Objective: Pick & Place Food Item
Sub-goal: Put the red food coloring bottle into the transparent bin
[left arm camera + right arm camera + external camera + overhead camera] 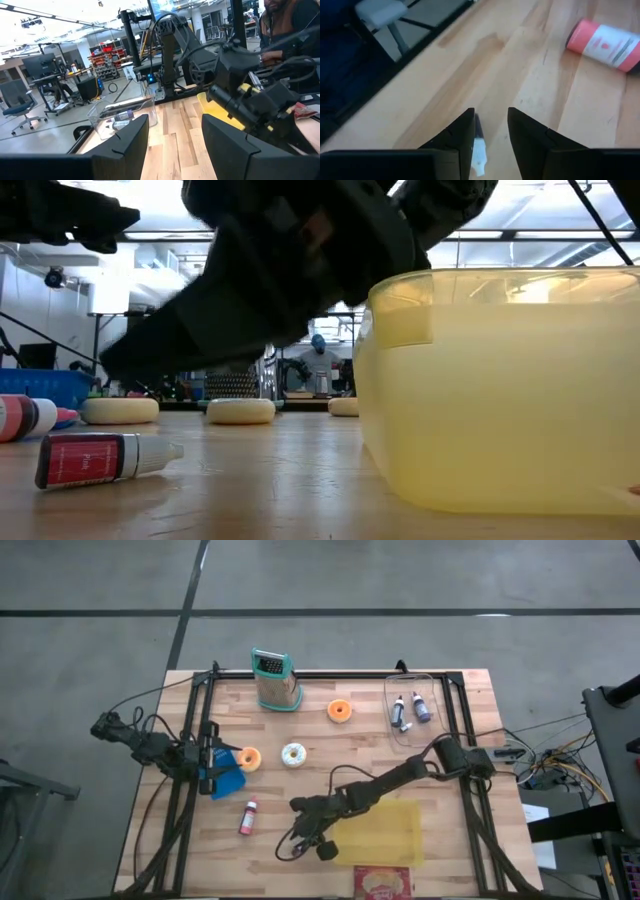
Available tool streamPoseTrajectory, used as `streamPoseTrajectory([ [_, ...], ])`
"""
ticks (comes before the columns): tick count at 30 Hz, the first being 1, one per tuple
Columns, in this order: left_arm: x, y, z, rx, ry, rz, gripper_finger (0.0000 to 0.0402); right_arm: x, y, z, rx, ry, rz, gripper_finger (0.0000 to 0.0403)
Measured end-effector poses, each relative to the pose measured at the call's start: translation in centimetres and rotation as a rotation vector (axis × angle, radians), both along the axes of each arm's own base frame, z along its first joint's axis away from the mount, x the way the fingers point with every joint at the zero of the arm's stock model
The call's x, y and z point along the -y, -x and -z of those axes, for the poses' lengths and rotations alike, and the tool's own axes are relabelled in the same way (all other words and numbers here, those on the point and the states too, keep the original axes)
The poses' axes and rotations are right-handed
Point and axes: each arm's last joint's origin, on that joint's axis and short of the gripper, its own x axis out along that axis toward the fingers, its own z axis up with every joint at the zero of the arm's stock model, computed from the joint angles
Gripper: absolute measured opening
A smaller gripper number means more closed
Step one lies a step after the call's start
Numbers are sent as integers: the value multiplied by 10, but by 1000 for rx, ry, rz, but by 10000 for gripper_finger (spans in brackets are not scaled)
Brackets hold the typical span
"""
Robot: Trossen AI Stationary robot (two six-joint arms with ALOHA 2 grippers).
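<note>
Three doughnuts lie flat on the wooden table: an orange one [250,758], a white iced one [293,754] and an orange one farther back [340,711]. They show in the low view as well [120,410] [240,411]. My left gripper [228,774] is open and empty beside the near orange doughnut, and it shows open in the left wrist view [175,142]. My right gripper [303,836] is open low over the table near the front. In the right wrist view [491,135] a thin dark thing with a white end [478,150] lies between its fingers, clear of both.
A red bottle [247,815] lies left of my right gripper [605,45]. A yellow tub [388,830] stands at the near right [500,390]. A grater [275,680] and a clear tray [395,740] holding bottles stand at the back. A red packet [383,882] lies at the front edge.
</note>
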Motion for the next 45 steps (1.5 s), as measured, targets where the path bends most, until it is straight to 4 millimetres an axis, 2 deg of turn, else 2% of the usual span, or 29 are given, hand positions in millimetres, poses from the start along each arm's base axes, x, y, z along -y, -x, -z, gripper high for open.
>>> streamPoseTrajectory([
  [5,0,0,0,0,0,0,188,1,-2,-23,57,-9,22,116],
  [10,0,0,0,0,0,0,188,1,-10,-29,113,21,78,116],
  [18,0,0,0,0,0,0,188,-1,-16,-4,74,31,80,116],
  [23,0,0,0,0,0,0,188,1,-17,4,8,-36,93,107],
  [28,0,0,0,0,0,0,188,6,-13,14,-101,-59,11,91],
  [37,0,0,0,0,0,0,188,5,-10,17,-104,-41,-72,69],
  [45,0,0,0,0,0,0,188,-4,-6,20,-100,-25,-113,85],
])
